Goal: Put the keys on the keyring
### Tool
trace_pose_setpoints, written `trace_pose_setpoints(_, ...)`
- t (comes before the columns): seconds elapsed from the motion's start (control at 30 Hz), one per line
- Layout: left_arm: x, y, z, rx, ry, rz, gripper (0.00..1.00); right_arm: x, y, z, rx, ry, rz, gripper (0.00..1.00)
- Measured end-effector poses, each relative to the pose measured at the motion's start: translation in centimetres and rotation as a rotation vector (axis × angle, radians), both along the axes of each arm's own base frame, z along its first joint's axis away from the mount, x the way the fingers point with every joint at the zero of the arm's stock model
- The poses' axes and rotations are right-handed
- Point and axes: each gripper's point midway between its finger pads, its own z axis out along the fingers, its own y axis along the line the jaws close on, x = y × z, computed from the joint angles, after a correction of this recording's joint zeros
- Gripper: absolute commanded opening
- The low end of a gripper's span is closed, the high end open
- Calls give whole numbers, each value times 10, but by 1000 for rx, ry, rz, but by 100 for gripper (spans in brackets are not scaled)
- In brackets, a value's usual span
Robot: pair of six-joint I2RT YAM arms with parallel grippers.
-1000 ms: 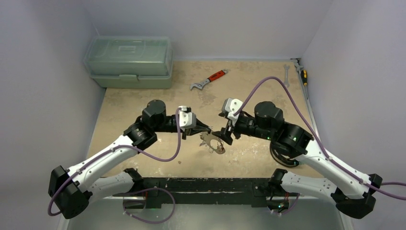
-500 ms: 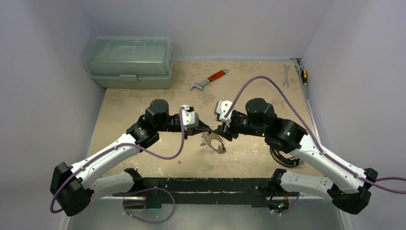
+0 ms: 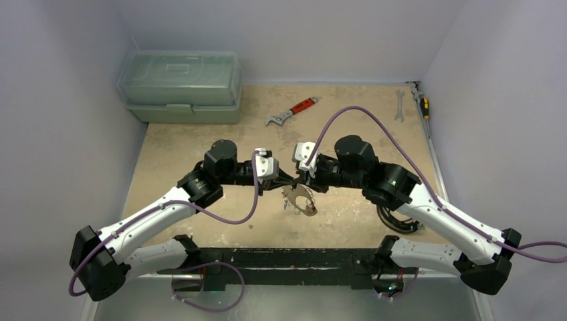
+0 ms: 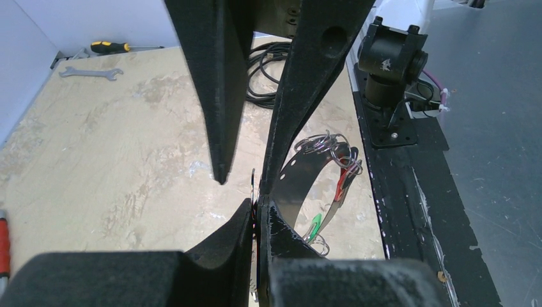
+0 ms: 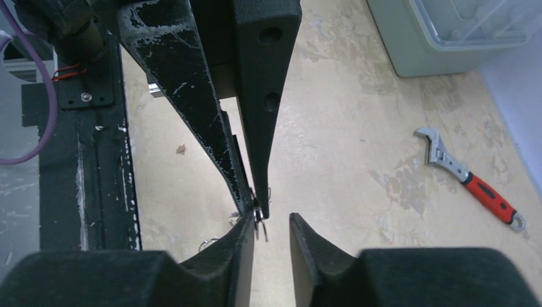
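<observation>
Beige and scuffed, the desk [image 3: 167, 144] sits between pale walls, and we see both arms bent inward so that their tips meet over its middle. Our left gripper [image 4: 258, 208] is pinched fully together on the thin upper edge of the keyring [image 4: 297, 182], which hangs below it over the desk; we cannot tell whether its lower end touches the surface. Several keys [image 4: 340, 185] dangle from the loop's far side among small wire rings, one with a red tag and one with a green tag. Our right gripper [image 5: 270, 222] faces the left one tip to tip. Its jaws stand partly apart with a clear gap, and nothing is clamped between them. One of its fingers lies just beside the left gripper's tips and the sliver of metal they hold; we cannot tell whether it touches. Farther back a red-handled wrench [image 3: 292, 112] lies on the desk, well apart from the arms. A pale green toolbox [image 3: 179, 79] stands in the far left corner. A plain spanner [image 3: 400, 105] and a screwdriver [image 3: 422, 101] lie by the right wall.
</observation>
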Motion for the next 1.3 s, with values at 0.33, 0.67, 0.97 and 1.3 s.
trace_pose_setpoints(0.33,2,0,0,2,-3,16,0,-1,0,0,6,-3,6,20)
trace_pose_setpoints(0.67,3,0,-2,8,1,21,0,-1,3,-3,16,-6,14,18)
trace_pose_setpoints(0.97,2,1,-5,17,10,20,0,-4,5,-5,20,4,35,10)
trace_pose_setpoints(1.3,1,1,-5,20,13,19,0,-4,4,-8,12,8,32,19)
